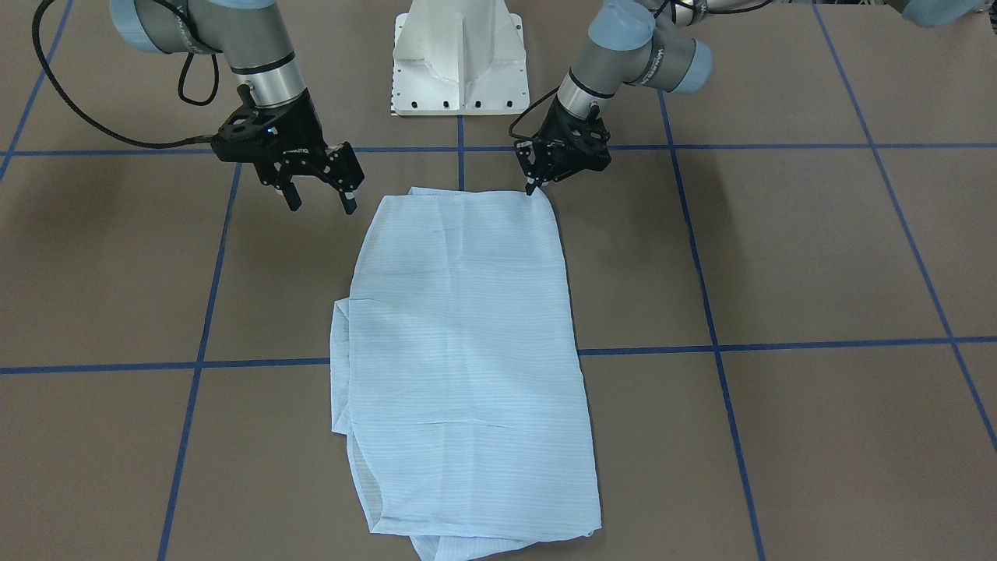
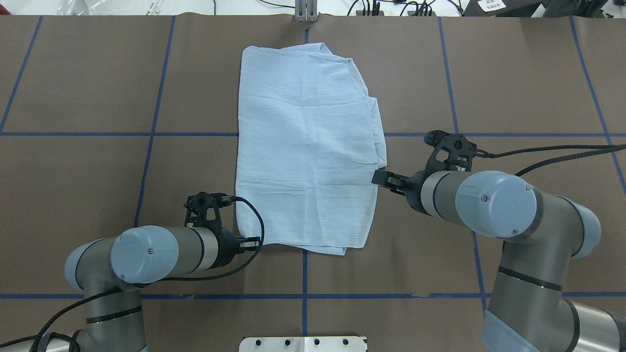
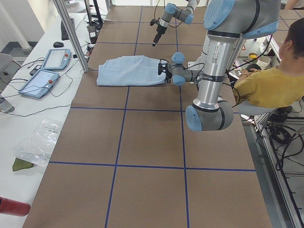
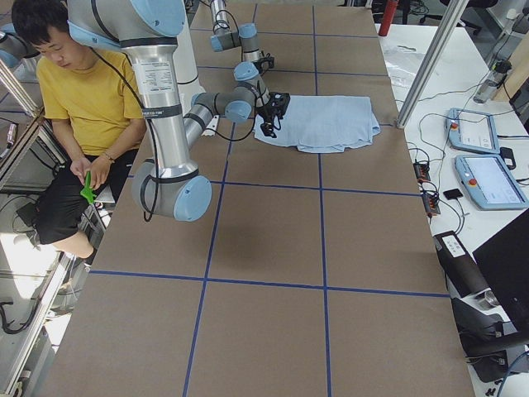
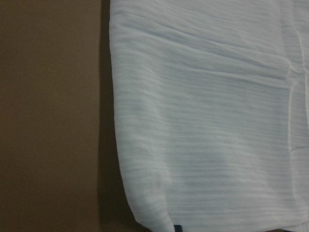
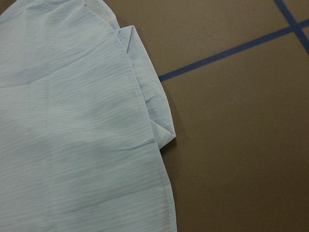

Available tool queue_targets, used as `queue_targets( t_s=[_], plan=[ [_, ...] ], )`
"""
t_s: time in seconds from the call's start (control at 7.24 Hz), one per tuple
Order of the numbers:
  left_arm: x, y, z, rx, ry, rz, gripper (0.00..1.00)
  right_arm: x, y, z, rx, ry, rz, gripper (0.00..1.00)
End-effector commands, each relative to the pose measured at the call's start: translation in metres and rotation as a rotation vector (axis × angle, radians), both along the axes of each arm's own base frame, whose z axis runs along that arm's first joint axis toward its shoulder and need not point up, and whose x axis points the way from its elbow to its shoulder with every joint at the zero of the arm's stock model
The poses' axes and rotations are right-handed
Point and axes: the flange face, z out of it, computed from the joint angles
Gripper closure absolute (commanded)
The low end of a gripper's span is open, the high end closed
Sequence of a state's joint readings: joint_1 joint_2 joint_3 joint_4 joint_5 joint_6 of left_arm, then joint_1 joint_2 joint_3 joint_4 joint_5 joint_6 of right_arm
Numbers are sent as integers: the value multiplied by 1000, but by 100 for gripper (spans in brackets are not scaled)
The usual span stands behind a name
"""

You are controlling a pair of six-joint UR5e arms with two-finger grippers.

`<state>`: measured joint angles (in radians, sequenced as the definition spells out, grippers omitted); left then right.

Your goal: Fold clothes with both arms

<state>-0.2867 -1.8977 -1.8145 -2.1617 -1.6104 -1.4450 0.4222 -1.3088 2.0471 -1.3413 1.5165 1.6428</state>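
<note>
shirt: pale blue, thin, finely striped button-up shirt (image 1: 463, 343), already folded into a long flat panel. it lies in the middle of the brown paper-covered table (image 1: 818, 249), long axis running away from the robot, and crosses one of the blue tape lines (image 1: 257, 362).
edges: the side toward the robot's left is one clean, straight fold. the side toward its right shows loose under-layers peeking out, with more at the far end.
left pincer: black two-finger left pincer (image 1: 535, 179) sits low at the shirt's near corner, jaws together, tips at the cloth edge. i cannot tell whether any fabric is caught between them.
right pincer: black two-finger right pincer (image 1: 322, 204) has its fingers spread apart and holds nothing. it is raised above the table beside the shirt's right edge, toward the robot's end.
handling (my read): light, limp, no stiffness. it should sag from any single hold, and the stacked layers may slide over each other. nothing fragile, but the thin weave may slip out of a shallow pinch.
where to hold: i would take both near corners, pinch through all layers past the hem, and lift them level.
risk: catching only the top layer on the right side, where the layers are offset.
</note>
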Motion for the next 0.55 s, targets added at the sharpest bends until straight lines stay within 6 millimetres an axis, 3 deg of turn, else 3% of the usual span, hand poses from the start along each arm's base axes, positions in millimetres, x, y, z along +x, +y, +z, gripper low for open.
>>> queue_targets(
  t_s=[0.0, 0.28, 0.41],
  plan=[
    [0, 0, -3, 2, 6, -1, 100, -36, 28, -28, -176, -54, 81, 5],
    [0, 0, -4, 4, 8, -3, 100, -85, 75, -57, -296, -33, 154, 9],
    [-1, 0, -6, 4, 11, -3, 100, -105, 89, -49, -353, -29, 184, 9]
  ],
)
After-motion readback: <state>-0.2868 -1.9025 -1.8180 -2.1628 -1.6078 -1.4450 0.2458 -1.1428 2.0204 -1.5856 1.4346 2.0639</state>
